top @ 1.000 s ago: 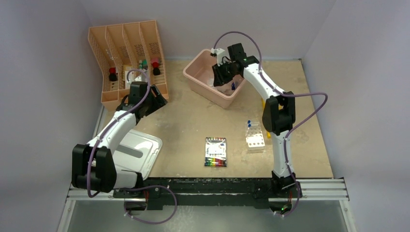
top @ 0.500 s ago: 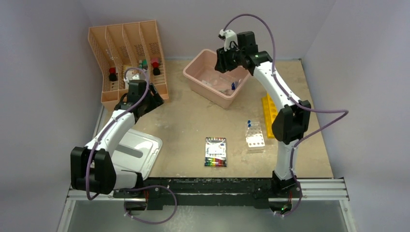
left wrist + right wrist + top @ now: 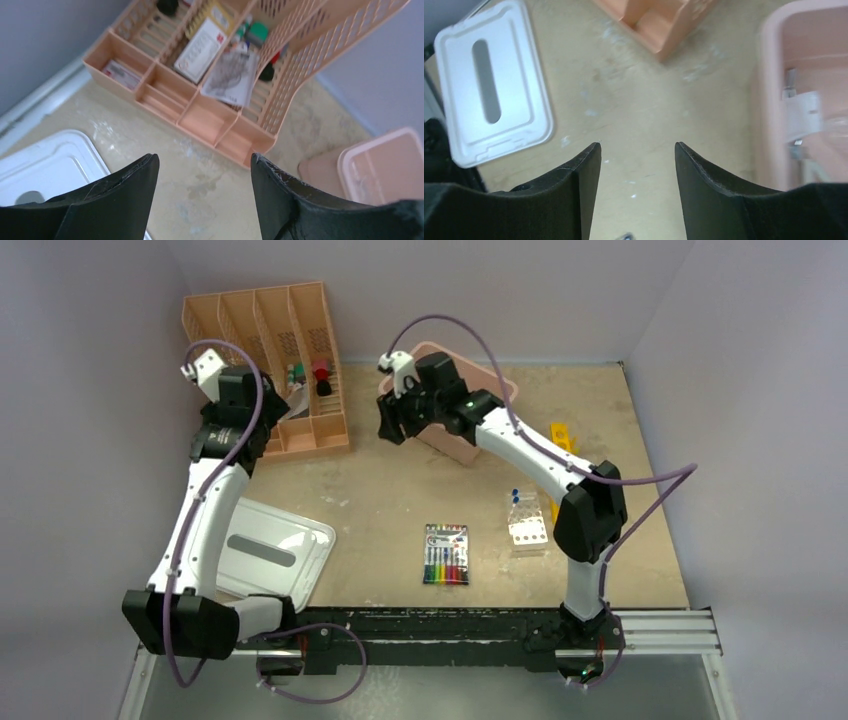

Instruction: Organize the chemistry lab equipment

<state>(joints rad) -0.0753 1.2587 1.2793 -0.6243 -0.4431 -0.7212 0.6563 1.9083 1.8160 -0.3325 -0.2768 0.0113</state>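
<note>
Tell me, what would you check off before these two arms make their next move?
1. The left gripper is open and empty: ok.
2. The right gripper is open and empty: ok.
3. The right gripper is clear of the pink bin, over bare table: ok.
4. The clear tube rack is upright, blue-capped tubes standing in it: ok.
5. Bin contents identified: cannot tell; the arm hides them from above and the wrist view is blurred.
6. Everything sorted into the orange organizer: not ok; the rack sits out on the table.
</note>
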